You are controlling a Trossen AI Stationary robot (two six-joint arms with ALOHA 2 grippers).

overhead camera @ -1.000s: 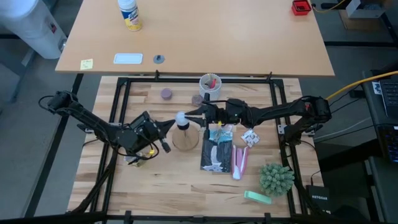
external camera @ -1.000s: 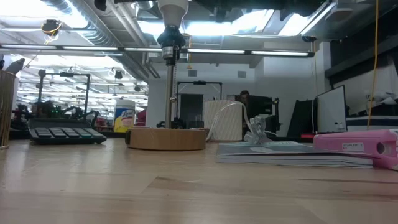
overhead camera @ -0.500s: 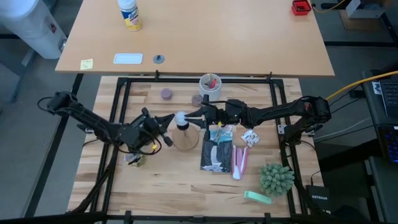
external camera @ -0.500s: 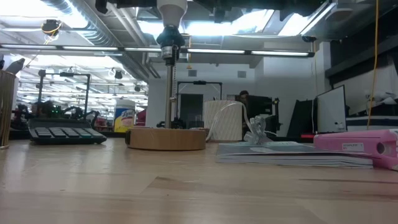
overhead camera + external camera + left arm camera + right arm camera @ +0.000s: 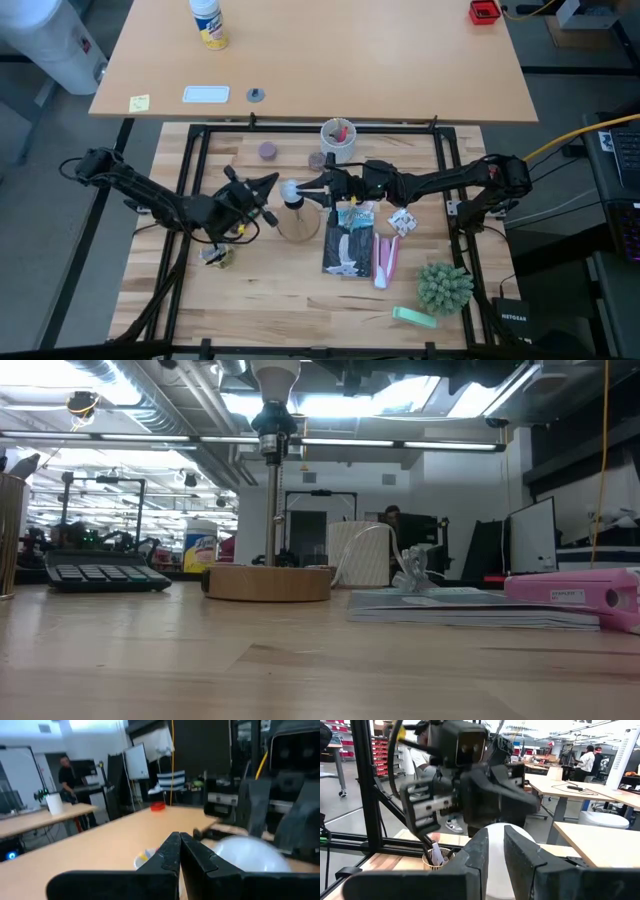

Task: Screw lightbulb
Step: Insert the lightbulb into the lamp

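Since the earlier frames, the left gripper (image 5: pixel 268 182), already beside the bulb, had moved slightly up and toward the back, its closed fingers now pointing at it from just beside, holding nothing; the right gripper (image 5: pixel 305 187) had stayed where it was, its two fingers (image 5: pixel 481 851) clamped on the lightbulb (image 5: pixel 290 189) from the other side. That lightbulb was small, white and frosted, with a rounded pear-shaped dome; in the right wrist view its pale, smooth globe (image 5: pixel 495 857) filled the gap between the dark fingers; in the left wrist view it showed as a soft white dome (image 5: pixel 245 855) beyond the shut fingertips (image 5: pixel 175 851). From table height, the lightbulb (image 5: pixel 277 378) narrowed downward into the black socket (image 5: pixel 273 422) atop a thin metal post; the post rose upright from the round wooden disc stand (image 5: pixel 268 582) on the table (image 5: pixel 290 295). Whether the screw base was fully seated could not be told. Behind the stand stood a white cup (image 5: pixel 337 137) with red items; a booklet (image 5: pixel 349 240) and a pink stapler (image 5: pixel 387 258) lay beside the stand.
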